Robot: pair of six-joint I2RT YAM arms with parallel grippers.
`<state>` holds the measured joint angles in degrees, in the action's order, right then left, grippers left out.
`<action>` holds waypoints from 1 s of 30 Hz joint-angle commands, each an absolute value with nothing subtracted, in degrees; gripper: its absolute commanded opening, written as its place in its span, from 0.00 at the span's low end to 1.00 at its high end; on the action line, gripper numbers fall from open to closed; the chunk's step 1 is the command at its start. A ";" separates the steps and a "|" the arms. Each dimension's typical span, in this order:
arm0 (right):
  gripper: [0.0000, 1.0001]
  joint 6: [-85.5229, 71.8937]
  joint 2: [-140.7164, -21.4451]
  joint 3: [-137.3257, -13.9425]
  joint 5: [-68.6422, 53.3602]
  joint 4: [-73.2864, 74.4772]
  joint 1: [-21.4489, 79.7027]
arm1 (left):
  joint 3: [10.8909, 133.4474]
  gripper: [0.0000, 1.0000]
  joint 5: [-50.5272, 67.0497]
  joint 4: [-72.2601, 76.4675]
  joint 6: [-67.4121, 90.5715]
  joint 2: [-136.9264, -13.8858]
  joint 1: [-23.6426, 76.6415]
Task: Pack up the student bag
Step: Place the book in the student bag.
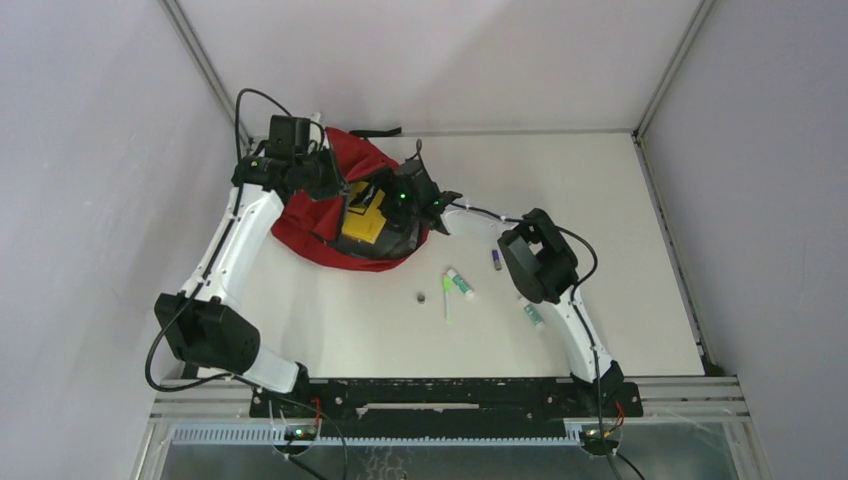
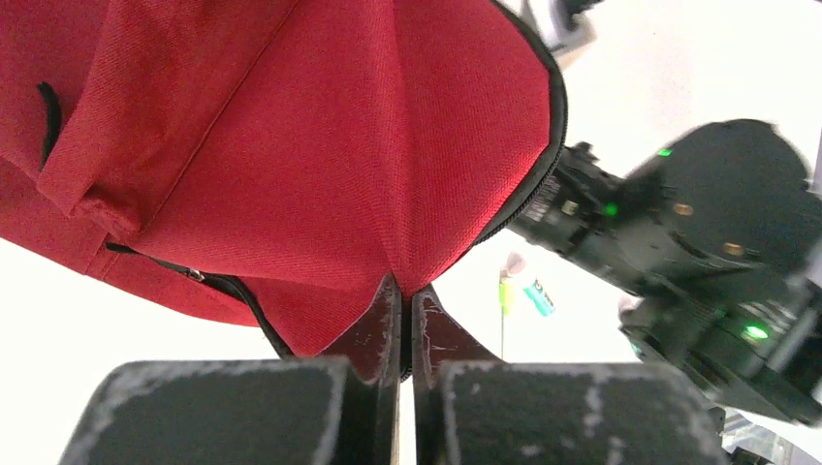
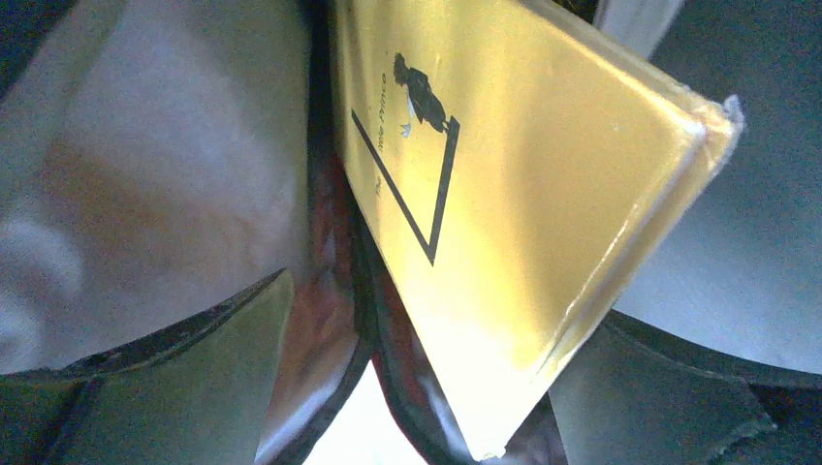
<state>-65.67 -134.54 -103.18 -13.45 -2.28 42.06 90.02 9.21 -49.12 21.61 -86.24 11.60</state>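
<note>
The student bag (image 1: 300,228), red with black zip trim, lies at the table's back left with its mouth facing right. My left gripper (image 1: 328,180) is shut on a fold of the bag's red fabric (image 2: 291,145), pinched at the fingertips (image 2: 393,300) and pulled up taut. A yellow book (image 1: 362,226) sits partly in the bag's mouth. My right gripper (image 1: 397,208) is at that mouth and stands open. In the right wrist view the book (image 3: 523,184) has a corner between the wide-apart fingers (image 3: 204,368), and the bag's black-edged rim (image 3: 363,291) runs beside it.
On the white table right of the bag lie a glue stick (image 1: 460,285), a green pen (image 1: 447,300), a small dark cylinder (image 1: 421,297), a small purple-tipped item (image 1: 495,259) and another tube (image 1: 533,316). The right arm's elbow (image 1: 540,262) hangs above them.
</note>
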 commanded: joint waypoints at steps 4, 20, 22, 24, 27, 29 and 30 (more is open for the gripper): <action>1.00 -56.81 -125.78 -103.31 -14.60 10.14 41.73 | 86.08 0.00 9.29 -43.63 24.75 -82.32 10.62; 1.00 -42.92 -131.10 -114.73 -25.68 23.02 43.93 | 83.17 0.00 11.74 -40.68 25.80 -81.45 9.89; 1.00 -40.24 -131.45 -115.78 -28.27 28.82 42.53 | 82.92 0.00 11.80 -40.62 25.83 -81.47 9.81; 1.00 -38.30 -129.46 -112.49 -28.74 31.86 41.19 | 82.69 0.00 11.45 -40.45 25.80 -81.58 9.71; 1.00 -36.93 -121.67 -102.64 -24.92 28.85 40.44 | 81.95 0.00 11.11 -39.98 25.90 -81.65 9.22; 1.00 -36.68 -117.41 -97.77 -25.86 26.53 39.63 | 81.38 0.00 11.16 -39.59 26.18 -81.61 8.78; 1.00 -36.66 -115.44 -95.53 -26.17 25.50 39.02 | 81.18 0.00 11.11 -39.45 26.27 -81.64 8.59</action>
<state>-40.07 -126.56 -101.73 -25.65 27.73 40.88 82.76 10.39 -42.13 25.17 -83.88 9.89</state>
